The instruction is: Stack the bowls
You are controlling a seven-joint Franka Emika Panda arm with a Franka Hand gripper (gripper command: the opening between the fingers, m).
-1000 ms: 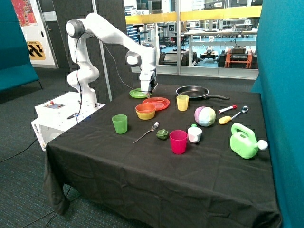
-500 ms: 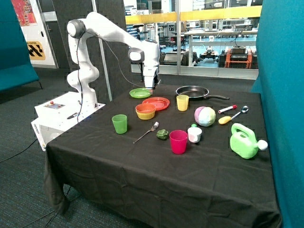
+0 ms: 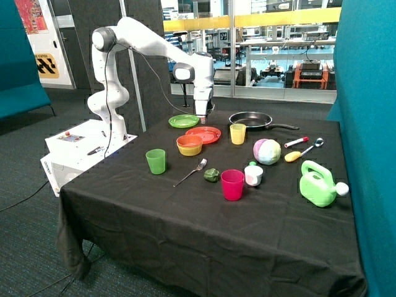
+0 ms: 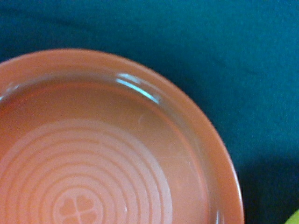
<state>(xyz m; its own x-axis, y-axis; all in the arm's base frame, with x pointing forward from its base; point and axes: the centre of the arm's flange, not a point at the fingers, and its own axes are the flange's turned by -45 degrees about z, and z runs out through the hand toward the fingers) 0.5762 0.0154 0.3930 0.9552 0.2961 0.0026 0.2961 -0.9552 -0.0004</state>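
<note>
From the outside, the gripper point(image 3: 202, 116) hangs low over the far edge of the red plate point(image 3: 204, 134), just beside a shallow green dish point(image 3: 183, 121); whether it is open or closed, or carrying anything, cannot be told from here. The yellow bowl sits on the table point(image 3: 185, 210) in front of the plate, touching or nearly touching its rim, and an orange bowl appears to be nested inside it, so that pair looks stacked. A light green bowl is still to be added. The green dish may be it, but it looks too flat to be sure. The step in hand seems to be a move between picks. Next the arm must come down on a rim of the remaining bowl, grip it, and carry it over the orange stack. Both bowls stand upright, mouths up. Being round they have no long axis, only a vertical one, so any approach angle around the rim serves. The wrist view looks straight down into the red plate point(image 4: 117, 154), with its ringed floor and clover mark, dark cloth point(image 4: 224, 56) beyond it, and no bowl in sight
</note>
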